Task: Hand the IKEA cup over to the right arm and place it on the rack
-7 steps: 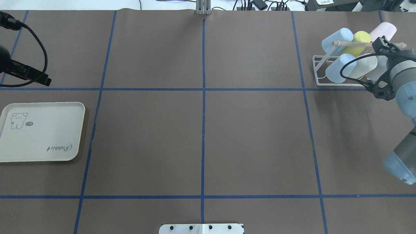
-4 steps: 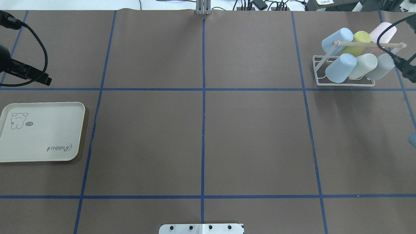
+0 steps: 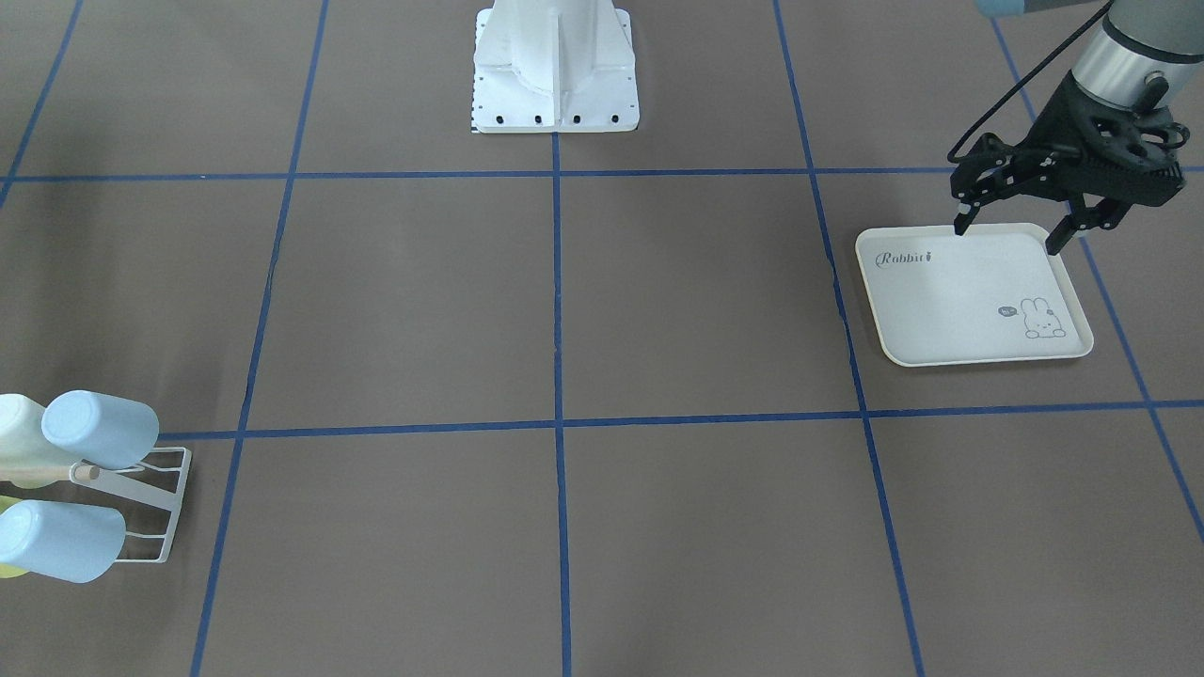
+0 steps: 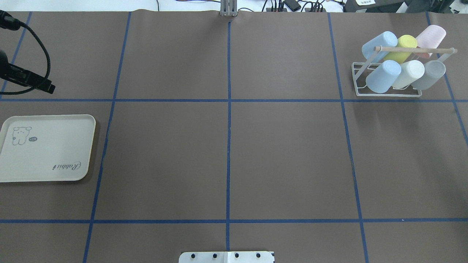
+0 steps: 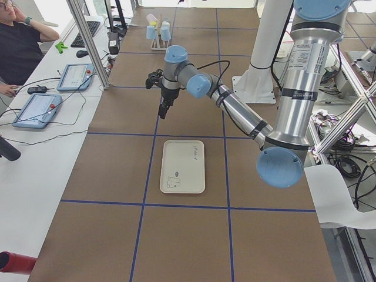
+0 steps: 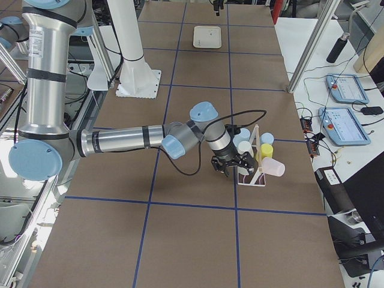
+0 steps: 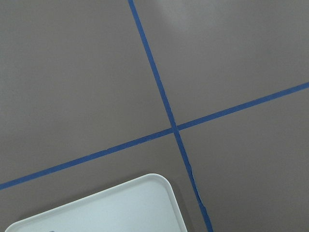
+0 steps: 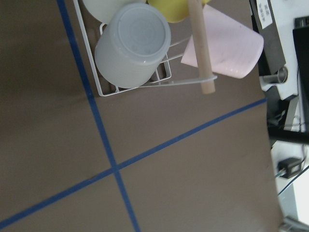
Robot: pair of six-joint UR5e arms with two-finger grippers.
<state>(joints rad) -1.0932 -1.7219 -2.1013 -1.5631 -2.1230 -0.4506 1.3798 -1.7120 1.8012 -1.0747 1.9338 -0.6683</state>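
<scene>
resting on the rack (image 4: 384, 95), grey cup (image 4: 428, 75); left hand (image 3: 1006, 239) spread, empty.

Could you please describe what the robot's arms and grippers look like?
Both the left arm and right arm are silver tubes with pale-blue joint caps. The left gripper and right gripper are black, each fed by a looping black cable.

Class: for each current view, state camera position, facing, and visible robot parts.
Front-facing: opposite robot, facing its base; open left gripper near tray.
Overhead: behind robot, looking down; left gripper's edge.
Exterior left: table end; left arm near.
Exterior right: other end; right arm by rack.
Left wrist: faces table, tray corner; no body.
Right wrist: faces rack; no body.
Shared: front-facing and overhead show tray.
</scene>
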